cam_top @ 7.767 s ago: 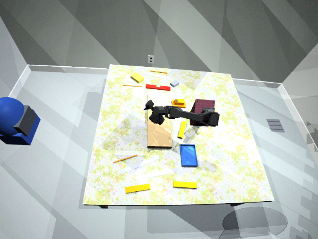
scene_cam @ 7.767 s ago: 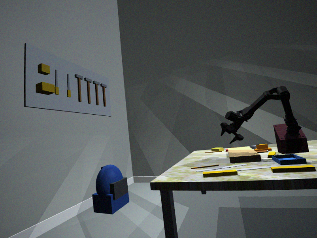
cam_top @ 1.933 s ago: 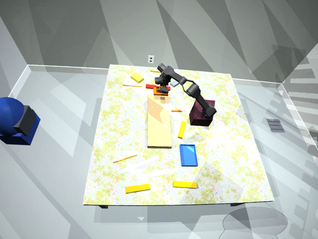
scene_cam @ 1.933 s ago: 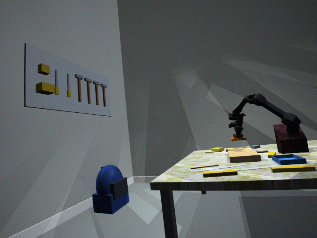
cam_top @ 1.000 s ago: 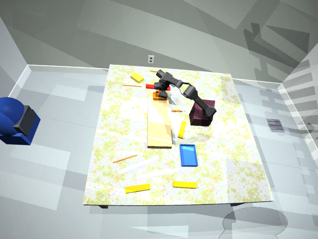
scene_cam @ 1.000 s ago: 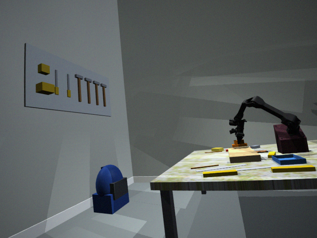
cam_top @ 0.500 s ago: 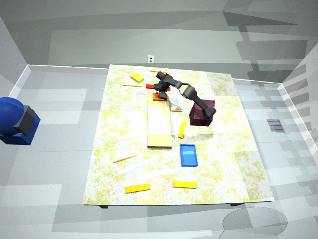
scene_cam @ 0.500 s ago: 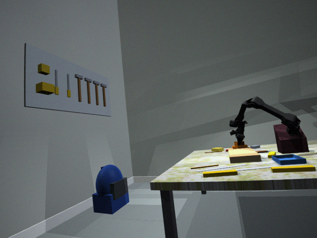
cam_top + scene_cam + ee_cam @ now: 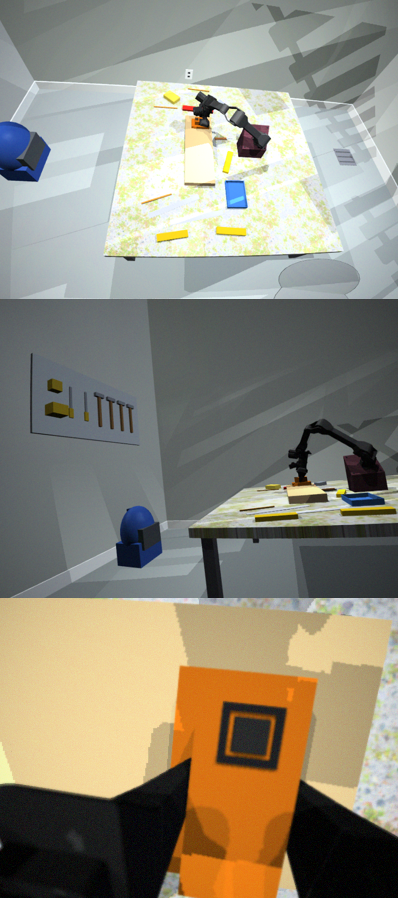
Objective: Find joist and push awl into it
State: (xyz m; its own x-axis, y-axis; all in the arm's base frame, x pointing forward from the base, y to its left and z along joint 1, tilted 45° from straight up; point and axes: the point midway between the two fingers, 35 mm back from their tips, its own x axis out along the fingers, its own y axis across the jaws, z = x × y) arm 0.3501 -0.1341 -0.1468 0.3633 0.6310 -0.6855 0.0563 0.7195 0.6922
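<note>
My gripper (image 9: 202, 120) (image 9: 301, 479) (image 9: 234, 771) is shut on the orange stud finder (image 9: 194, 124) (image 9: 296, 484) (image 9: 245, 798). It holds the stud finder at the far end of the tan floor panel (image 9: 199, 164) (image 9: 306, 493) (image 9: 90, 698), on the panel or just above it; I cannot tell which. The square window (image 9: 251, 736) on its top is dark. The awl (image 9: 221, 138) (image 9: 329, 488) lies on the table just right of the panel, its thin tip pointing right. The blue tray (image 9: 237, 207) (image 9: 366, 502) is empty, near the panel's front right corner. The joist is hidden.
A red bar (image 9: 187, 108) lies just beyond the panel's far end. A yellow block (image 9: 171, 97) is at the back left. A yellow bar (image 9: 228, 162) lies between panel and arm base block (image 9: 252, 144). Two yellow bars (image 9: 172, 235) (image 9: 231, 231) lie at the front.
</note>
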